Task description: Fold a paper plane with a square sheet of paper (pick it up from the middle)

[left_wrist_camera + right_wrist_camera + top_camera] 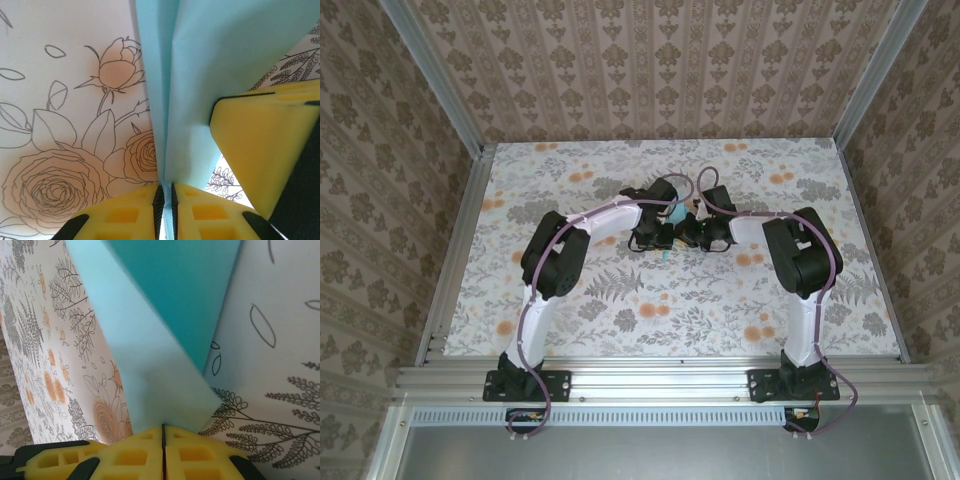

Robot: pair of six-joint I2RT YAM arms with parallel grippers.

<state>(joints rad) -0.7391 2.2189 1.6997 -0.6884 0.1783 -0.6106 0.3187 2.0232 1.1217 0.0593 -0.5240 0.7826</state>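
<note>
Clamped on paper point(220, 60): right gripper; part open around it: left gripper point(165, 192).

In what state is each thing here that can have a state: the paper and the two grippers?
sheet of paper: folded along a crease, gripped by the right gripper.
left gripper: part open around the sheet of paper.
right gripper: shut on the sheet of paper.
</note>
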